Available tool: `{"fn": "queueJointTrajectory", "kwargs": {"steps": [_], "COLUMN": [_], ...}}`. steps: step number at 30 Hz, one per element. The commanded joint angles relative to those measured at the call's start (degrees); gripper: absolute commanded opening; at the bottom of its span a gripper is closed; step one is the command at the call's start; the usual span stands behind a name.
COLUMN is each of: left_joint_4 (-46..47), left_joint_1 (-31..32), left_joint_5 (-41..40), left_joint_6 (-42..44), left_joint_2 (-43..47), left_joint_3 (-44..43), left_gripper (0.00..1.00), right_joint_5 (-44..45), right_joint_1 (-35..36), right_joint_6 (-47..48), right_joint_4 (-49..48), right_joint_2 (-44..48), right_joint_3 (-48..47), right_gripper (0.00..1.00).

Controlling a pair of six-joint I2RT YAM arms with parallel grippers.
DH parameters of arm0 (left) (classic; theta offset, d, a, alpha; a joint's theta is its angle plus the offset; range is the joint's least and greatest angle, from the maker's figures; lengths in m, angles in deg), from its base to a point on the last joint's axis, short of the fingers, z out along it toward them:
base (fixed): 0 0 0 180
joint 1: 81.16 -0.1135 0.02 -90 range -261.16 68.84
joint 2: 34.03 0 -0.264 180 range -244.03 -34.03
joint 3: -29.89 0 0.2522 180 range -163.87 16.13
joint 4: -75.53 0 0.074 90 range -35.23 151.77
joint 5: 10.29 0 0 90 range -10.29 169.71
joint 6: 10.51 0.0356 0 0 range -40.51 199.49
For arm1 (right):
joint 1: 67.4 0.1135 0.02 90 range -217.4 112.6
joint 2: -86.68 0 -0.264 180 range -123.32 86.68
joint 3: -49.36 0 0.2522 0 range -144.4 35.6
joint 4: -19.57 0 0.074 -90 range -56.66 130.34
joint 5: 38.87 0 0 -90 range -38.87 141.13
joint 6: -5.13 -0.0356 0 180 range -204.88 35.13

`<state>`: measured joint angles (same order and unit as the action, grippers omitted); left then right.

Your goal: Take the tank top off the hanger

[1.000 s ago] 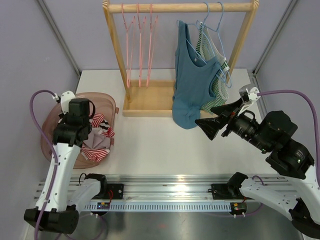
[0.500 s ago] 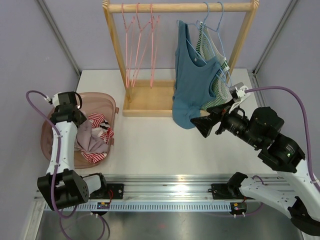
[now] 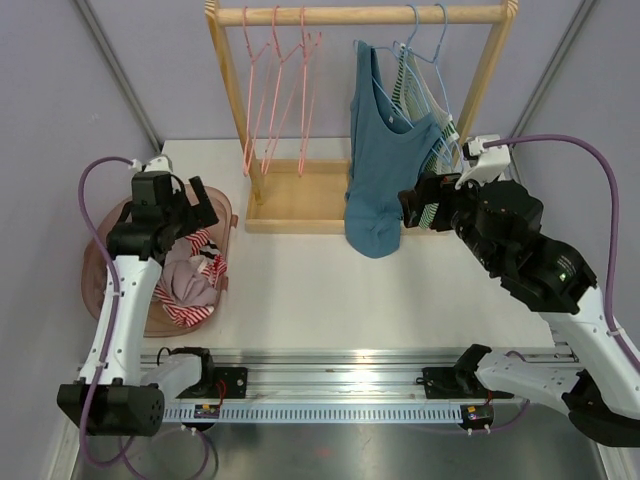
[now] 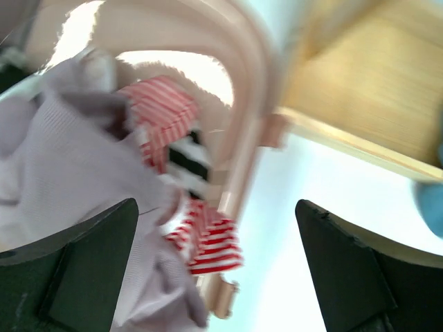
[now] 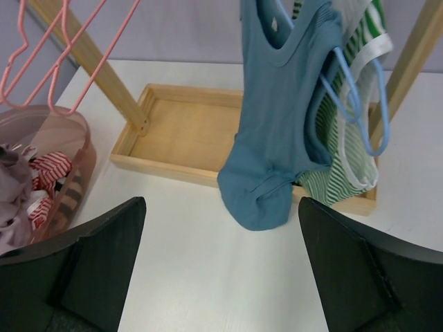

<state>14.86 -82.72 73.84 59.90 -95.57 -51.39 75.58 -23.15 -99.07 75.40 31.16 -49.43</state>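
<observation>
left end effector (image 3: 200, 205): jaws seen spread wide, nothing held; hovering over the pink basket (image 3: 228, 212) at the counter's left edge
basket contents: red-striped and pale garments (image 4: 76, 159) piled inside, loose
counter (image 3: 300, 290): white, bare strip between the arms and the rack
right end effector (image 5: 221, 204): fully spread, empty; aimed at the lower hem of the blue tank top (image 5: 277, 117), near it, no contact judged
rack tray (image 5: 187, 135): wooden base under the rail; the blue hem hangs over its front lip
task item location: blue tank top is hung on a blue wire hanger (image 5: 360, 104), the front-most garment right of centre on the rail (image 3: 350, 15)
behind it: green-striped top (image 5: 339, 173) on its own hanger, touching the blue one
pink hangers (image 3: 275, 90): bare, left part of the rail, well apart from the tops
handling (judged): thin knit, light, limp, stretchy; no shape is expected to be kept once lifted; not fragile, low slip on the pads
grip point (judged): a shoulder strap near the hanger arm is preferred, so it can be peeled off the arm's end; the hem fold is easier to reach but would only stretch the cloth
risk (judged): hanger may be swung or unhooked; the striped top may be pinched along with it
</observation>
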Motion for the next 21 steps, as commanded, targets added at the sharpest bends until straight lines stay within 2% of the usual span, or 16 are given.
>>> {"fn": "queueJointTrajectory", "kwargs": {"steps": [1, 3, 5, 7, 8, 10, 12, 17, 21], "left_joint_4": [-0.1, -0.1, 0.2, 2.3, 3.3, 5.7, 7.7, 9.5, 8.3], "left_joint_1": [4.6, 4.6, 4.6, 4.6, 4.6, 5.7, 8.0, 13.1, 18.1], "left_joint_5": [-0.3, -3.0, -2.1, 4.4, 12.3, 19.1, 23.3, 25.1, 22.1], "left_joint_6": [2.6, 1.1, 0.4, 1.3, 1.3, 1.2, 0.8, 0.8, 2.4], "left_joint_2": [1.7, 2.5, 3.7, 5.4, 8.0, 11.2, 16.5, 24.5, 24.7], "left_joint_3": [-4.8, -4.7, -3.8, -2.6, -1.0, 0.8, 4.1, 10.7, 14.4], "left_gripper": [0.99, 0.99, 0.99, 0.99, 0.99, 0.99, 0.99, 0.99, 0.99], "right_joint_5": [9.4, 11.8, 11.9, 12.0, 13.7, 11.3, 5.4, 2.4, -2.9], "right_joint_1": [0.2, 0.2, 0.2, 0.0, -0.4, -4.2, -8.8, -11.1, -15.4], "right_joint_6": [3.1, 3.7, 4.0, 5.3, 5.5, 6.3, 6.5, 10.5, 13.9], "right_joint_4": [-0.4, 1.5, 2.6, 3.0, 3.1, 3.5, 4.6, 5.5, 6.9], "right_joint_2": [-2.3, -5.6, -7.7, -10.6, -11.5, -14.1, -17.0, -23.1, -30.3], "right_joint_3": [-4.0, -6.9, -9.1, -12.1, -13.0, -16.5, -20.5, -30.3, -37.8], "right_gripper": [0.99, 0.99, 1.0, 0.99, 0.99, 1.0, 0.99, 0.97, 0.85]}}
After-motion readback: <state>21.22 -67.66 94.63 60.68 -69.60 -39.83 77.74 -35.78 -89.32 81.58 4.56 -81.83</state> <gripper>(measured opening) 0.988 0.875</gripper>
